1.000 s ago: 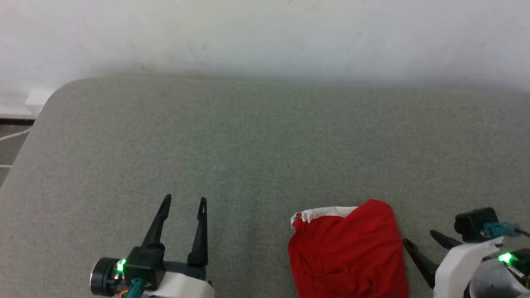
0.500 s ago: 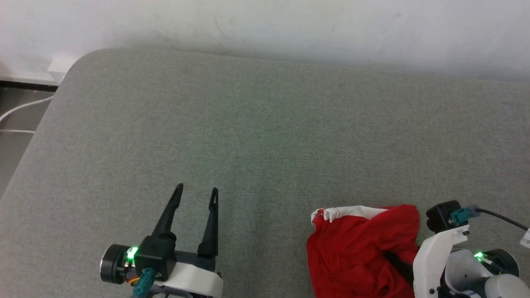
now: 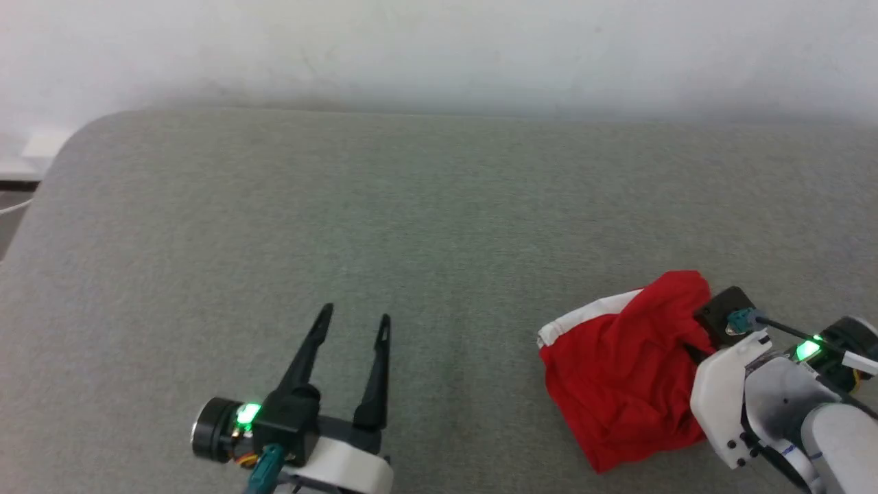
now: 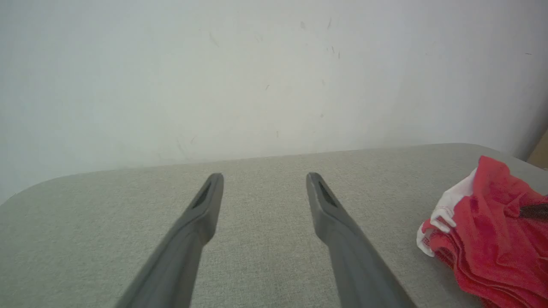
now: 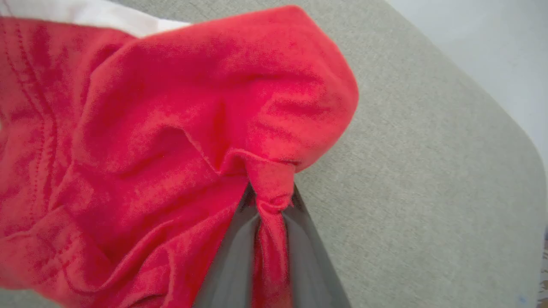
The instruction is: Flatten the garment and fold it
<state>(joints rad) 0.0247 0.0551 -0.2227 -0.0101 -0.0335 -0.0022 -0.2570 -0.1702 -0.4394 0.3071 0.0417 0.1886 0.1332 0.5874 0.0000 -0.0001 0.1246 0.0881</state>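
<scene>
Right wrist view: my right gripper pinches a fold of the shorts between nearly closed fingers.
Head view: the shorts lie bunched just left of that gripper, on the grey cushion.
Left gripper: spread, empty, well apart; the shorts lie to its right.
Nearer arm: the right, I judge; long axis unreadable while bunched.

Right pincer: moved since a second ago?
Yes. The right pincer went leftward from the gray surface beside the garment into its right edge, now shut on a red fold; it looks nearer the surface's far edge, though the camera shifted too.
</scene>
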